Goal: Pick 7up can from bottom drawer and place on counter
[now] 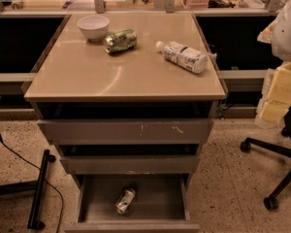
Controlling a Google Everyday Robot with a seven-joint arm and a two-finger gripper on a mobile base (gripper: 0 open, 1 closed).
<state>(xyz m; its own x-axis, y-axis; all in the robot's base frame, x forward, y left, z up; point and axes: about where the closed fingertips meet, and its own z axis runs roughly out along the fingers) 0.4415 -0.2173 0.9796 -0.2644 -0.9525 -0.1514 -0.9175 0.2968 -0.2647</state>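
The gripper is in the camera view at the right edge, but whether it's wide, narrow or holding anything can't be told; nothing is being carried w/in the frame.

The 7up can (125,201) lies on its side on the floor of the bottom drawer (157,198), which is pulled out, slightly left of centre and nearer the front edge, tilted diagonally. Step in hand, by my reading: reach down and grasp it, i.e. the task is at its start.

To do it well: come in from above and in front, since the middle drawer (131,164) overhangs the back part of the bottom one. Turn the wrist so the jaws close across the can's narrow body, not along its length (it's round and would likely roll if nudged). Lift straight up before pulling back, to clear the drawer front.

The bottom drawer holds only that can. The top drawer (126,130) and middle one are partly open but their insides are dark.

On the counter (111,81): a white bowl (93,26) that looks empty, a green can (120,41) on its side just beside it, and a plastic bottle (185,56) lying near the right edge. The front half looks the best spot for setting down.
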